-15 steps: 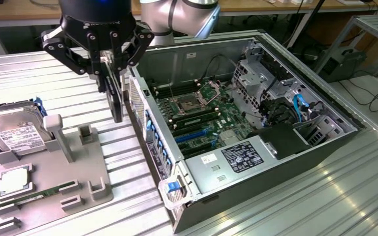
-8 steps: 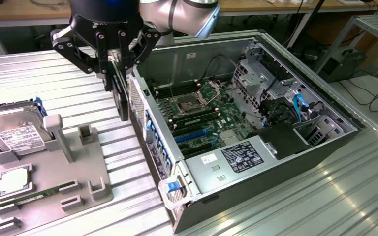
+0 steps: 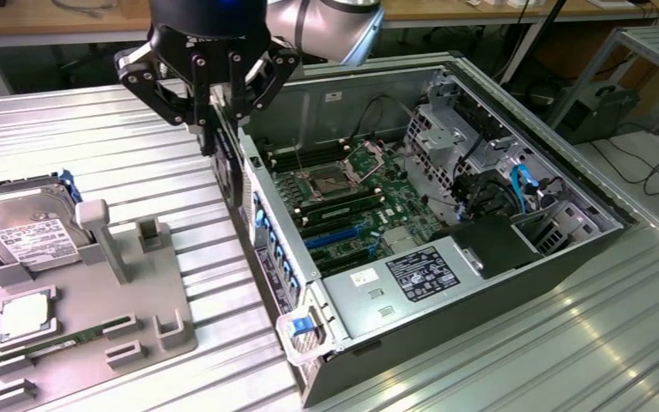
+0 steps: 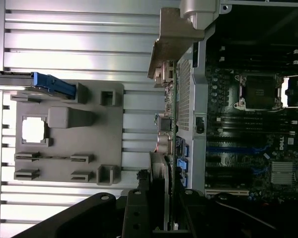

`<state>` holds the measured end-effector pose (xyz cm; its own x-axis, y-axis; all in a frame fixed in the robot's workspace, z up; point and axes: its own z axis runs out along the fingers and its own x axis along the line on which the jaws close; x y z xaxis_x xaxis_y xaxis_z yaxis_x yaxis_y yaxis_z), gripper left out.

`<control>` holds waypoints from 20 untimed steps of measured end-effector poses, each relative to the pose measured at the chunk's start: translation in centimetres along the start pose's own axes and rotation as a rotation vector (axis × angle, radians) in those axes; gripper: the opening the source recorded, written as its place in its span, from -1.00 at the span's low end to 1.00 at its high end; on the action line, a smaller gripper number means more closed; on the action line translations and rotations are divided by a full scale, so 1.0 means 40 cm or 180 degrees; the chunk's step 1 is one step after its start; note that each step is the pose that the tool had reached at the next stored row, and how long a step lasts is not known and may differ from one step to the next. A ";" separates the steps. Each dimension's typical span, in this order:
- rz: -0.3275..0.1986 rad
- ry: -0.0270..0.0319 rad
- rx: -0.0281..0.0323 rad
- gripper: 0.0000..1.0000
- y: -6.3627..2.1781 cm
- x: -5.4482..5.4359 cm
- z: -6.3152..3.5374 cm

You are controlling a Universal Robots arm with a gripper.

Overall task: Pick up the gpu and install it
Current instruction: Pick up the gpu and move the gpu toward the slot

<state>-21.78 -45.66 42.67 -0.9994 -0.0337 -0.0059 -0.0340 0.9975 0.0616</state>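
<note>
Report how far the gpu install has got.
Done: the thin dark gpu card with silver bracket is off the grey plastic holder tray, gripped in the black tool. In hand: it hangs beside the rear wall of the open black computer case. Left: seating it on the green motherboard.

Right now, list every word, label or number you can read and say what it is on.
"DELL": on the motherboard, turned sideways.
Black label inside the computer case: too small to read.
White sticker beside it: unreadable.
Hard drive label: unreadable.
</note>
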 end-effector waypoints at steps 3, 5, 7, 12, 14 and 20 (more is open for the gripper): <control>0.0000 0.0000 0.0000 -0.45 0.000 -0.008 0.000; 0.0000 0.0000 0.0000 -0.45 0.000 -0.013 0.000; 0.0000 0.0000 0.0000 -0.45 -0.001 -0.019 0.000; 0.0000 0.0000 0.0000 -0.45 -0.001 -0.034 0.000; 0.0000 0.0000 0.0000 -0.45 -0.001 -0.040 0.000; 0.0000 0.0000 0.0000 -0.45 -0.002 -0.067 0.000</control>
<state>-19.11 -45.66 42.66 -0.9994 -0.0337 -0.0060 -0.0340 0.9975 0.0617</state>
